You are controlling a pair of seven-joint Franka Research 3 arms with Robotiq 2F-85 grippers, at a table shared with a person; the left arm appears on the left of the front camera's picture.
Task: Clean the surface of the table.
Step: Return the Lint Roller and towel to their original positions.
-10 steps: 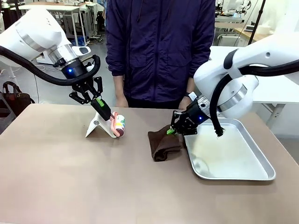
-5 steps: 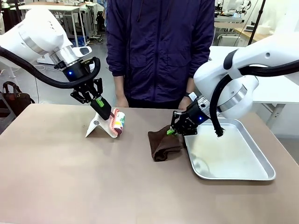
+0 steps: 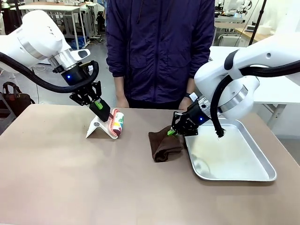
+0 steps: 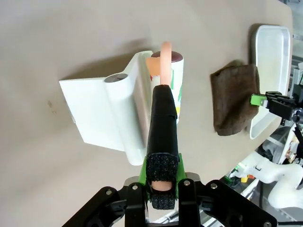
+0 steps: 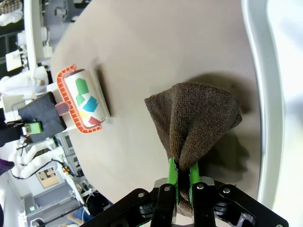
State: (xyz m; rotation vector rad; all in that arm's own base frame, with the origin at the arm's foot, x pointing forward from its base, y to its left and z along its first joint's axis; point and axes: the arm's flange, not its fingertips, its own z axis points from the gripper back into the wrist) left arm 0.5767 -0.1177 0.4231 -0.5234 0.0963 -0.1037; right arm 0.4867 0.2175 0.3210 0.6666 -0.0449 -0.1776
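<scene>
The table point(image 3: 70, 178) has a wide brownish top. At its far left-centre a lint roller point(image 3: 116, 123) with colourful print and an orange handle rests in a white holder point(image 3: 95, 127). My left gripper point(image 3: 102, 111) is shut on the roller's handle point(image 4: 165, 59), its fingers point(image 4: 162, 118) lying along the handle above the holder point(image 4: 102, 111). A crumpled brown cloth point(image 3: 164, 145) lies on the table beside the tray. My right gripper point(image 3: 173, 131) is shut on the cloth's upper edge. In the right wrist view, a fold of cloth point(image 5: 199, 118) is pinched between the green pads of the right gripper point(image 5: 181, 165).
A silver metal tray point(image 3: 262, 161) sits at the right, close to the cloth's side. A person in a dark jacket point(image 3: 159, 51) stands at the far edge, hands hanging by the table. The near half of the table is bare.
My left arm has shifted slightly left, and the roller has tipped a little more upright in its holder. The right arm and the cloth have not moved.
</scene>
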